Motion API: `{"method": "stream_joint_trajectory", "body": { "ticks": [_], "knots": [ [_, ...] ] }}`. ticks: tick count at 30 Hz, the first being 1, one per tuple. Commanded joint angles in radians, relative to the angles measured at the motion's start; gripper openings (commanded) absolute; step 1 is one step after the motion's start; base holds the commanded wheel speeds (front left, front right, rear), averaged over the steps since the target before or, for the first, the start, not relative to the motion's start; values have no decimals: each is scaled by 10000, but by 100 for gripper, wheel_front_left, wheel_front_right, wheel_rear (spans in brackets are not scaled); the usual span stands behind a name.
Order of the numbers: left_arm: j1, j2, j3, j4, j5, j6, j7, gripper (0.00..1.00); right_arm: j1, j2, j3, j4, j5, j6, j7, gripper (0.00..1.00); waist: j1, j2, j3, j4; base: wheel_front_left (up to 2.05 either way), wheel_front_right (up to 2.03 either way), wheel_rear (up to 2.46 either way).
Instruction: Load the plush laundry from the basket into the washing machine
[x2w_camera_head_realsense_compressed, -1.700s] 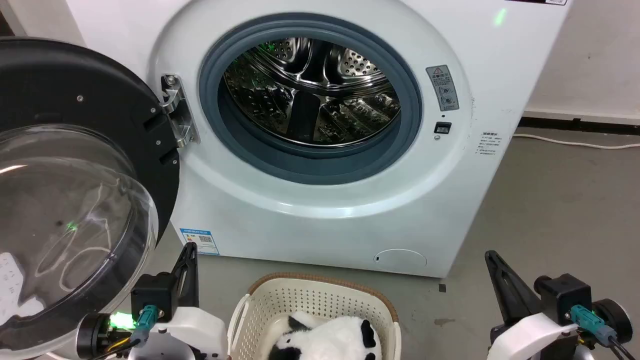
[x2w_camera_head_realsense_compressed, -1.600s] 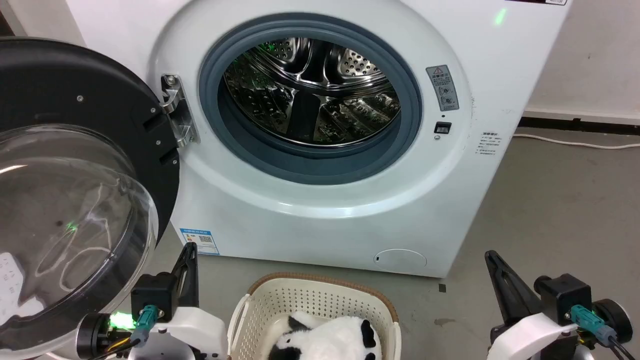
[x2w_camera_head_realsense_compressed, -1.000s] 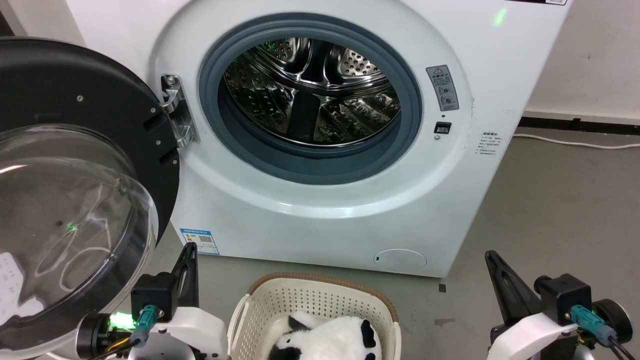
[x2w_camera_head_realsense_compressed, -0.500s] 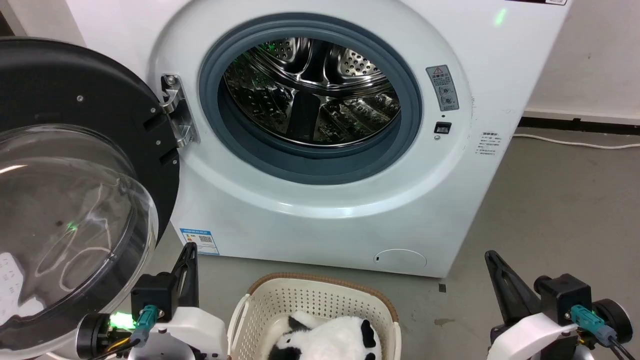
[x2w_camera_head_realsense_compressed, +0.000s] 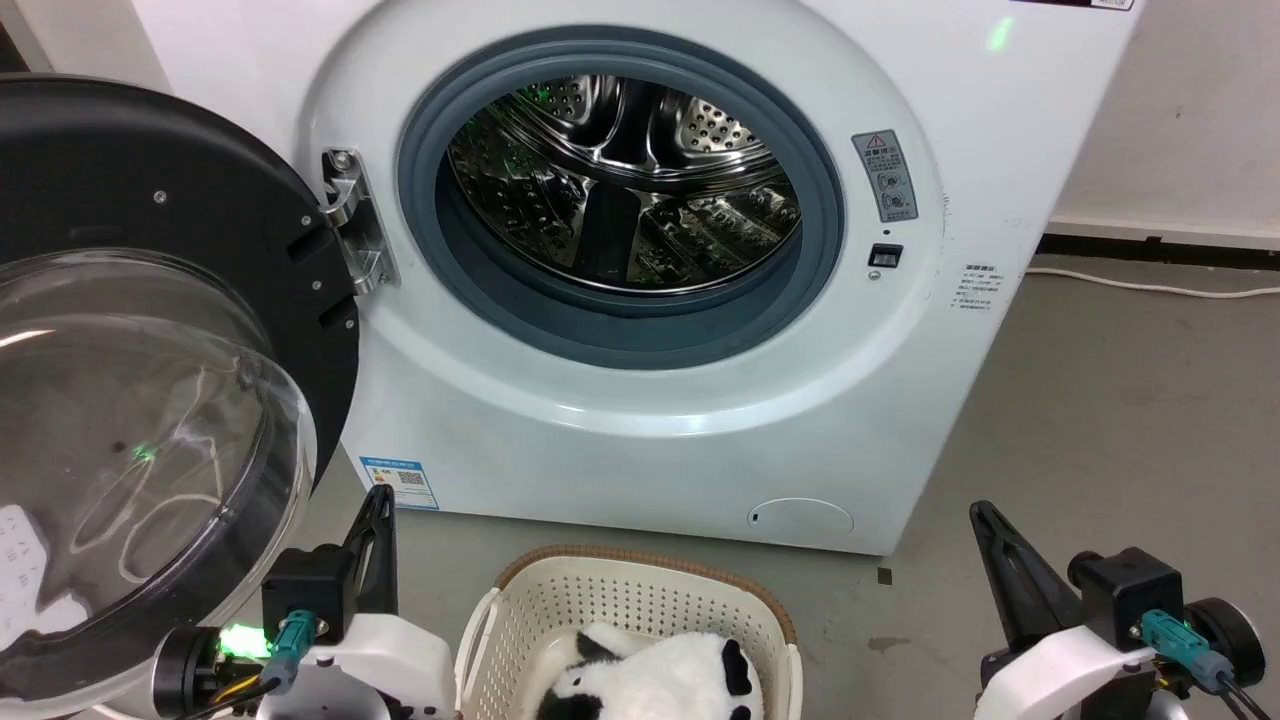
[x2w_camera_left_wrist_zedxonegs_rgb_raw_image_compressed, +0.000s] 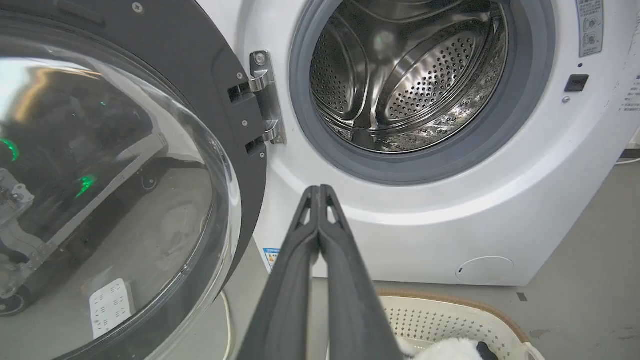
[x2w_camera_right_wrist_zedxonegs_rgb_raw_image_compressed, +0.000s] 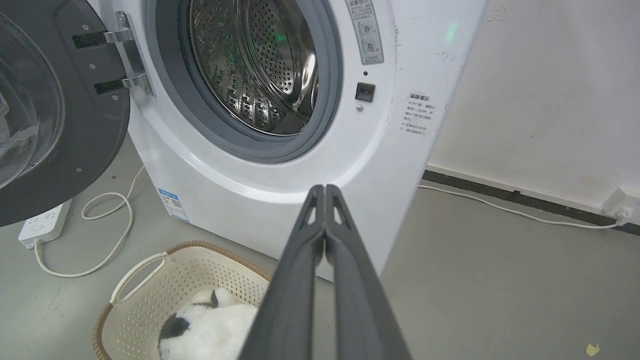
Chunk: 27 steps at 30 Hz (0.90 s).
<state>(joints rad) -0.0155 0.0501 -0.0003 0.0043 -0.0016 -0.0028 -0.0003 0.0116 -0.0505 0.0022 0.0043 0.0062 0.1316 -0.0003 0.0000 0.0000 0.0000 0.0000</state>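
The white washing machine (x2w_camera_head_realsense_compressed: 640, 420) stands in front of me, its black-rimmed domed door (x2w_camera_head_realsense_compressed: 150, 400) swung wide to the left and the steel drum (x2w_camera_head_realsense_compressed: 620, 180) bare. On the floor before it sits the cream basket (x2w_camera_head_realsense_compressed: 640, 600) with a brown rim, holding the panda-like plush laundry (x2w_camera_head_realsense_compressed: 655, 685), also seen as plush (x2w_camera_right_wrist_zedxonegs_rgb_raw_image_compressed: 210, 332) in the right wrist view. My left gripper (x2w_camera_head_realsense_compressed: 380, 497) is shut and empty, left of the basket, its tips (x2w_camera_left_wrist_zedxonegs_rgb_raw_image_compressed: 319, 189) pressed together. My right gripper (x2w_camera_head_realsense_compressed: 978, 510) is shut and empty, to the basket's right, fingers closed (x2w_camera_right_wrist_zedxonegs_rgb_raw_image_compressed: 325, 189).
The open door (x2w_camera_left_wrist_zedxonegs_rgb_raw_image_compressed: 125, 175) fills the space at my left. A white power strip (x2w_camera_right_wrist_zedxonegs_rgb_raw_image_compressed: 45, 222) and looping cable (x2w_camera_right_wrist_zedxonegs_rgb_raw_image_compressed: 100, 240) lie on the grey floor under it. Another white cable (x2w_camera_right_wrist_zedxonegs_rgb_raw_image_compressed: 515, 212) runs along the wall at the right. Bare floor (x2w_camera_head_realsense_compressed: 1120, 420) lies right of the machine.
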Motion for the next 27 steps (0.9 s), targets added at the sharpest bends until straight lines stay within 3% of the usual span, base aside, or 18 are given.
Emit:
{"method": "stream_joint_trajectory", "body": {
  "ticks": [1, 5, 6, 27],
  "knots": [
    [155, 1, 3, -43, 16, 28, 3, 0, -116, 3, -22, -43, -62, -9, 3, 0, 0, 0, 0, 0, 0, 0, 0],
    [155, 1, 3, -43, 16, 28, 3, 0, -116, 3, -22, -43, -62, -9, 3, 0, 0, 0, 0, 0, 0, 0, 0],
    [0, 0, 3, 0, 0, 0, -2, 100, 0, 0, 4, 0, 2, 0, -2, 100, 0, 0, 0, 0, 0, 0, 0],
    [-41, 0, -302, -75, -89, 161, -364, 100, -37, 0, -174, 0, 264, -1, -364, 100, 0, 0, 296, -207, 0, 0, 0]
  ]
}}
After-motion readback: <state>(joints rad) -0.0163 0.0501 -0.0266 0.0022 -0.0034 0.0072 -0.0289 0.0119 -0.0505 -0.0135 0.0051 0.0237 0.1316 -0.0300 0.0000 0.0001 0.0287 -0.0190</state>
